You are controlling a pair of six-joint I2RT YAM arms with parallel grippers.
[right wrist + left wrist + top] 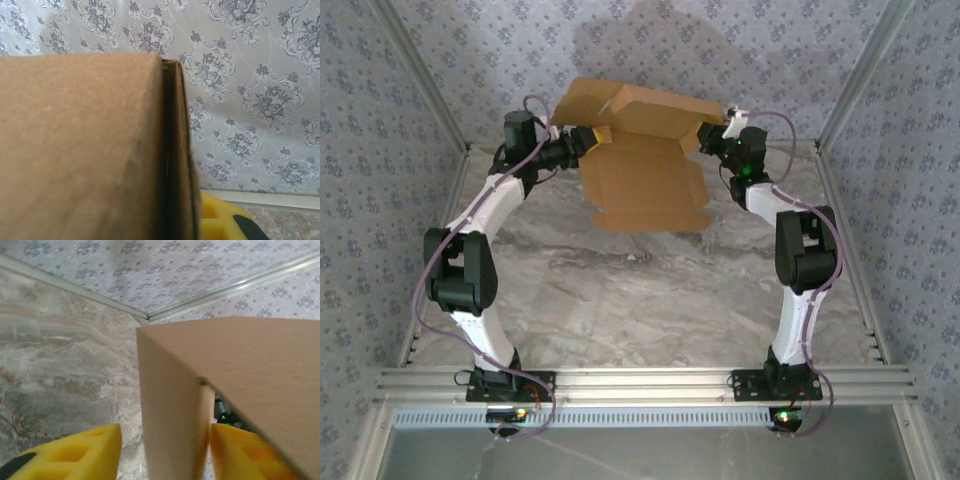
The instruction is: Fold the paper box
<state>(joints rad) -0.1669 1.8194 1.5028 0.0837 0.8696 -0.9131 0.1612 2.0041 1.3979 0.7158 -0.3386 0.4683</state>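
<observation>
Aloft, paper box between 2 arms

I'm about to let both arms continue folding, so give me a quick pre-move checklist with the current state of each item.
1. Left gripper straddles a panel of the tan-brown cardboard paper box: ok.
2. Left gripper clamped tight: not ok; there is a gap on one side.
3. Right gripper at the box's right edge: ok.
4. Right gripper's hold: cannot tell; cardboard blocks it.
5. Box raised off the marble table: ok.
6. Top flap closed: not ok.
</observation>
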